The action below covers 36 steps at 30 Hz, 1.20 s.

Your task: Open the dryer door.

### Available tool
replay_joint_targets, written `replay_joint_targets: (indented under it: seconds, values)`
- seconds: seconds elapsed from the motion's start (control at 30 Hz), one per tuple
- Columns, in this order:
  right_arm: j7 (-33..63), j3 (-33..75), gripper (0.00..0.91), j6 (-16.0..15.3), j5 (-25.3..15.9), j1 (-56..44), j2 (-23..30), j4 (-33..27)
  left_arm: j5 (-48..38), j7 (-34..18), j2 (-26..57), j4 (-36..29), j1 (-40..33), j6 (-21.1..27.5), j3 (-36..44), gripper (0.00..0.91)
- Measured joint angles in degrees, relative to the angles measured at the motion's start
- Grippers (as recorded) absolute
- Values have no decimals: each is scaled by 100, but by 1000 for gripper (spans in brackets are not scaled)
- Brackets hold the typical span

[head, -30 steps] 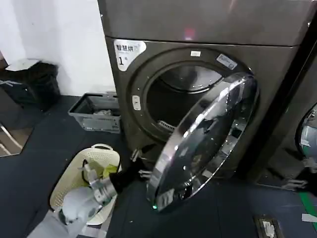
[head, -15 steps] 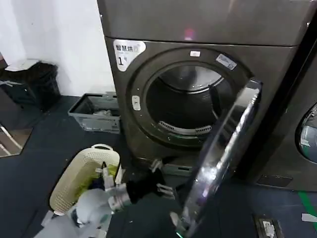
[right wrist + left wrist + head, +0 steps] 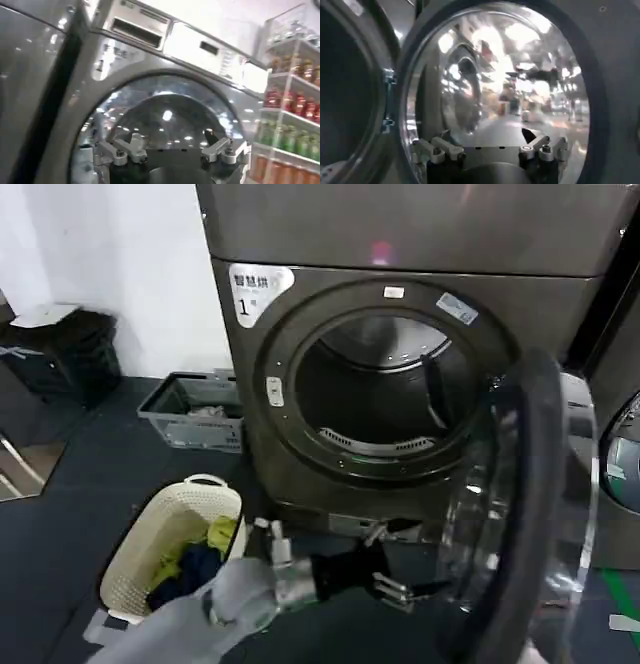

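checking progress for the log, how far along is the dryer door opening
Mostly done: the dryer door stands swung well out from the dryer, grey inner side facing the open drum mouth. In hand: the left end effector is open, low beside the door's edge, holding nothing. The right end effector is open in front of a neighbouring machine. Left: at most a little more swing.

- A cream laundry basket (image 3: 160, 549) stands on the dark floor (image 3: 60, 514); this basket is the landmark.
- Green and dark blue clothes (image 3: 195, 559) lie inside the basket.
- A grey crate (image 3: 190, 414) sits behind the basket, against the white wall (image 3: 120, 274).
- A black bin (image 3: 70, 354) stands far left of the basket, by the same wall.
- Shelves with bottles (image 3: 292, 105) show in the right wrist view.
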Motion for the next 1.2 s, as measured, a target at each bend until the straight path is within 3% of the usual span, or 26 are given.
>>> replay_joint_targets:
  seconds: [0.47, 1.2]
  values:
    - [834, 1127, 907, -139, -646, -265, -4, -70, 28, -161, -1088, 1090, -1191, 19, 1102, 907]
    - [925, 2342, 907, -34, -767, -496, -165, -95, 84, -346, -3250, 3187, -2311, -138, 1567, 907]
